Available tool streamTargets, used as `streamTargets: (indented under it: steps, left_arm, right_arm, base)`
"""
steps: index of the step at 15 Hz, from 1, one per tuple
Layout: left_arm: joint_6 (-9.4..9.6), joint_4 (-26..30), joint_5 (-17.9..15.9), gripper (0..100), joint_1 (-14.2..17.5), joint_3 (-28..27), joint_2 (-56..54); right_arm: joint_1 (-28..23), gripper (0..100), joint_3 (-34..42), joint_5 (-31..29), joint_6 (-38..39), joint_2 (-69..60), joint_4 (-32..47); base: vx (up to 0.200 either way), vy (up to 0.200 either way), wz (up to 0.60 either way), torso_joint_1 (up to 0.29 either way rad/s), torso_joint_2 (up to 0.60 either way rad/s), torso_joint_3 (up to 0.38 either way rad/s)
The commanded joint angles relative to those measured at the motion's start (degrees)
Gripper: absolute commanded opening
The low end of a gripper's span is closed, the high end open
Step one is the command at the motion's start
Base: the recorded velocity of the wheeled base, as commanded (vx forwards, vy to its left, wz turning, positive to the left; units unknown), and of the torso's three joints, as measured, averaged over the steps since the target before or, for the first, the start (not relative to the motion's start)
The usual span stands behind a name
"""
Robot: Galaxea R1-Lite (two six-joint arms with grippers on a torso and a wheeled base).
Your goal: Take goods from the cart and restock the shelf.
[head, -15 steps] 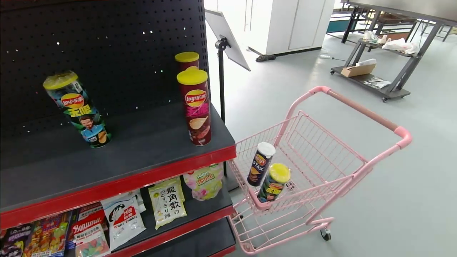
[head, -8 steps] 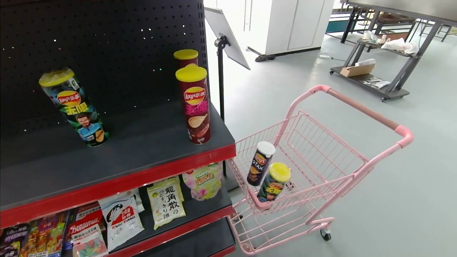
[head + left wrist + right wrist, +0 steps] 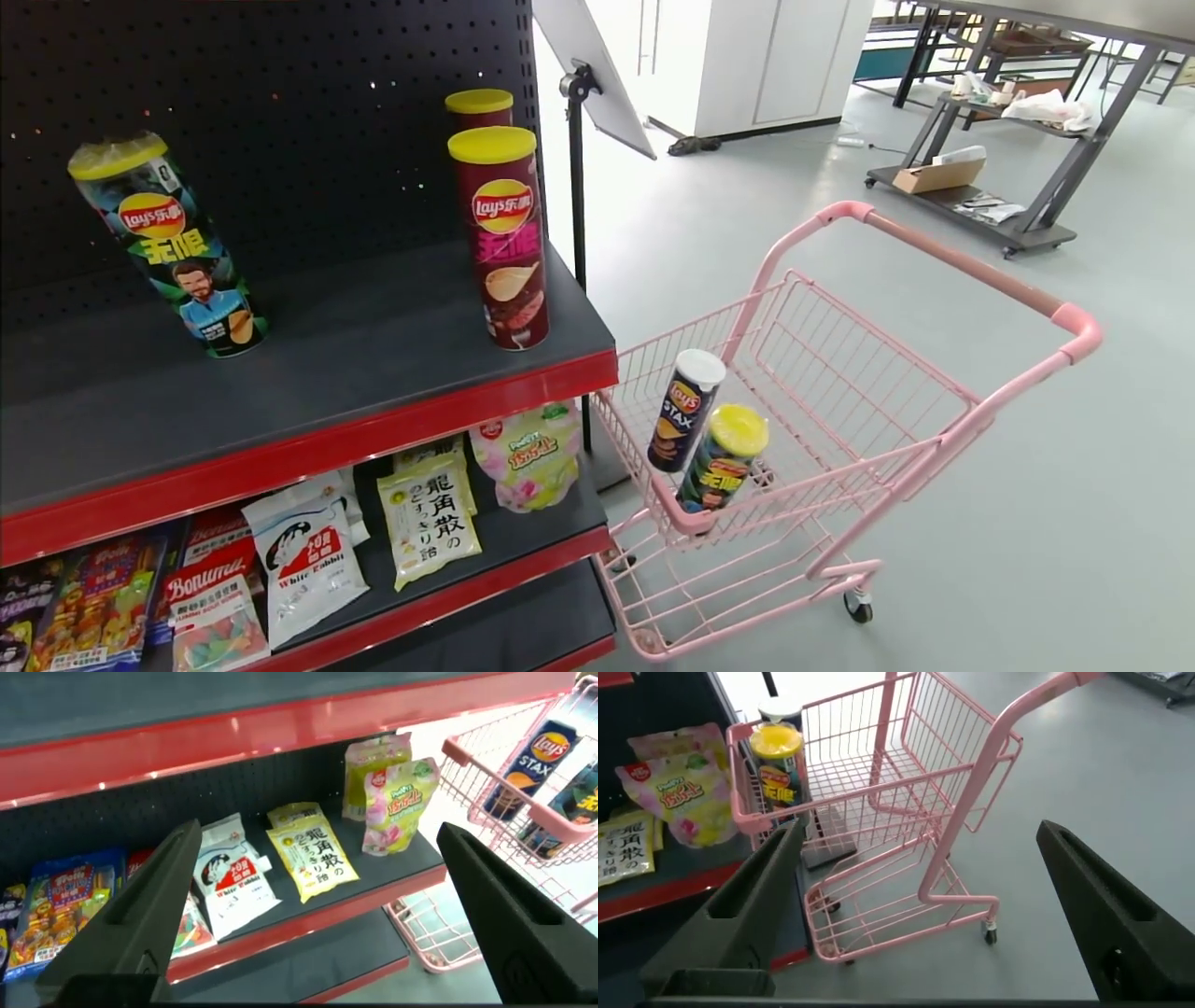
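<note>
A pink wire cart [image 3: 971,271] stands on grey floor [image 3: 1027,523] just beside the right end of a dark shelf [image 3: 373,373]. Two tall chip cans lean together in the basket corner nearest the shelf: a dark can with a white lid [image 3: 684,411] and a yellow-lidded can [image 3: 724,457], touching each other and the basket's rim. On the shelf, a maroon can [image 3: 504,243] stands upright near the right end, close to the red front edge [image 3: 327,443], with a second maroon can [image 3: 479,105] behind it. A green can [image 3: 173,247] stands far to the left, leaving a broad bare stretch of shelf between. Snack bags [image 3: 429,518] lie on the lower shelf. The left gripper [image 3: 318,835] faces the lower shelf, fingers spread wide, holding nothing. The right gripper [image 3: 920,829] faces the cart, also spread wide and holding nothing. Open floor lies to the cart's right.
</note>
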Motion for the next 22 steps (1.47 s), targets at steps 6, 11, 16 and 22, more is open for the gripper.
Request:
streamTargets:
  steps: [6,11,16,22]
  left_arm:
    - [-0.02,0.00,1.06,100,-0.04,0.00,0.05]
    - [-0.02,0.00,1.14,100,0.05,0.00,0.05]
    - [-0.02,0.00,1.14,100,-0.04,0.00,0.05]
    - [-0.02,0.00,1.41,100,0.05,0.00,0.05]
  right_arm:
    - [0.02,100,0.00,-0.02,-0.09,0.06,-0.01]
    - [0.02,100,0.00,-0.02,-0.18,0.06,-0.01]
    - [0.02,100,0.00,-0.20,0.00,0.06,-0.10]
    - [3.27,100,-28.83,12.11,4.31,41.72,-4.76]
  base:
    - [0.000,0.000,0.00,-0.155,0.42,0.273]
    - [0.000,0.000,0.00,-0.171,0.54,0.366]
    - [0.000,0.000,0.00,-0.073,0.26,0.192]
    - [0.000,0.000,0.00,0.000,0.00,0.000]
